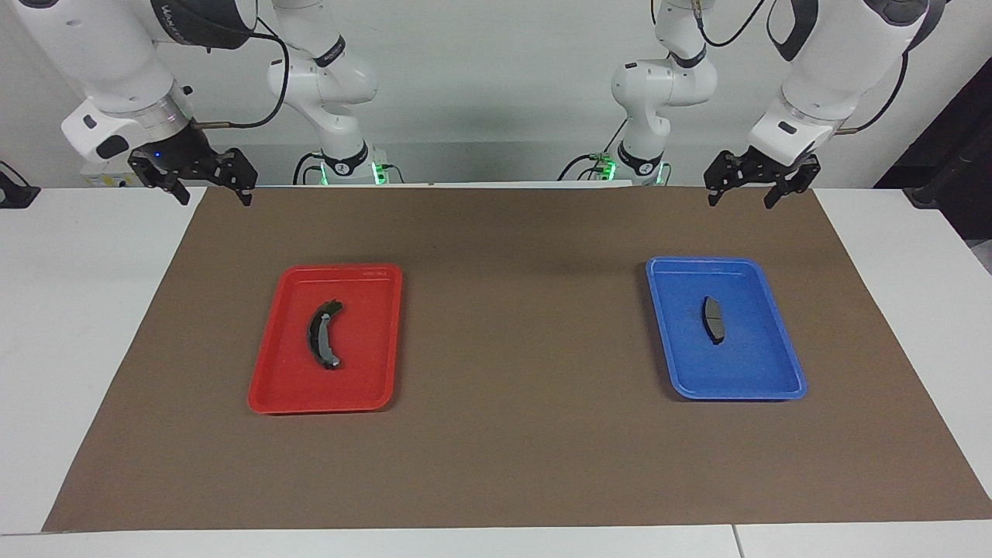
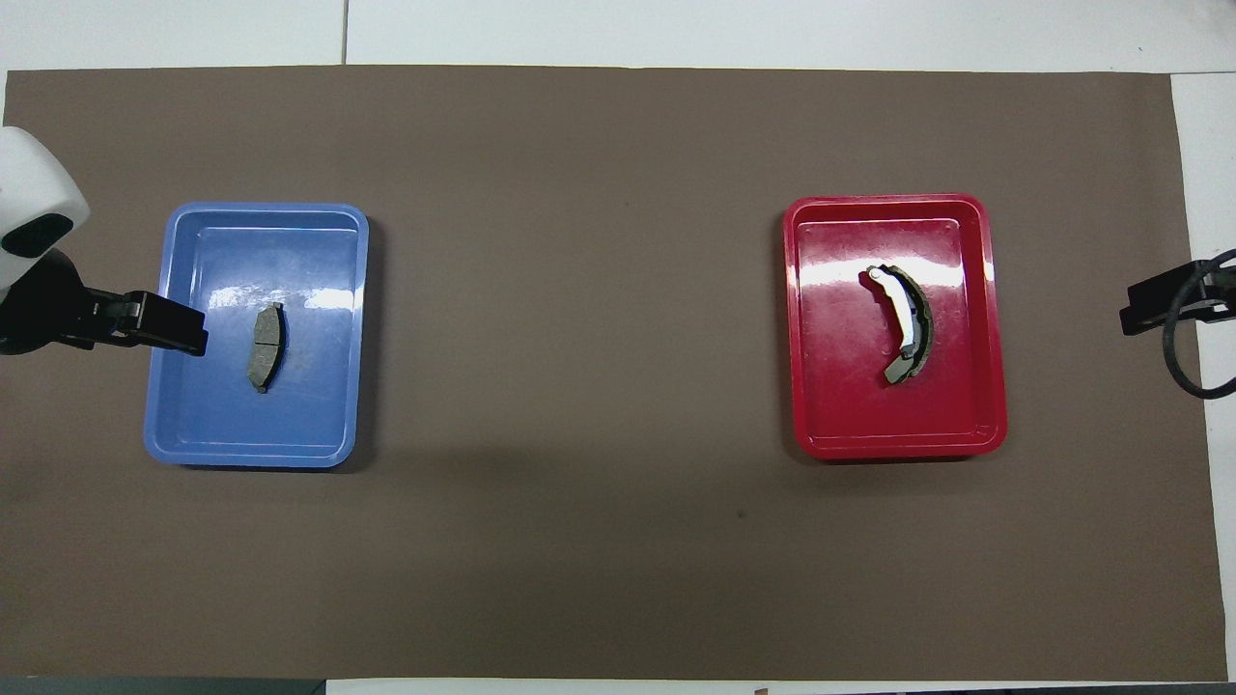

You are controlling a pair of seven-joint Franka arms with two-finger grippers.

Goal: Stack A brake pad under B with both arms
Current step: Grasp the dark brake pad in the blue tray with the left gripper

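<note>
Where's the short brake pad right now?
The short brake pad lies flat in the blue tray, toward the left arm's end of the table, untouched.

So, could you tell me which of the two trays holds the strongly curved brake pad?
The red tray, toward the right arm's end, holds crescent-shaped B; the blue tray's pad is short and nearly straight.

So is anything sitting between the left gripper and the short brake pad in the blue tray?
Nothing visible does. The short pad lies alone in the blue tray, and the left gripper hangs open above the tray.
</note>
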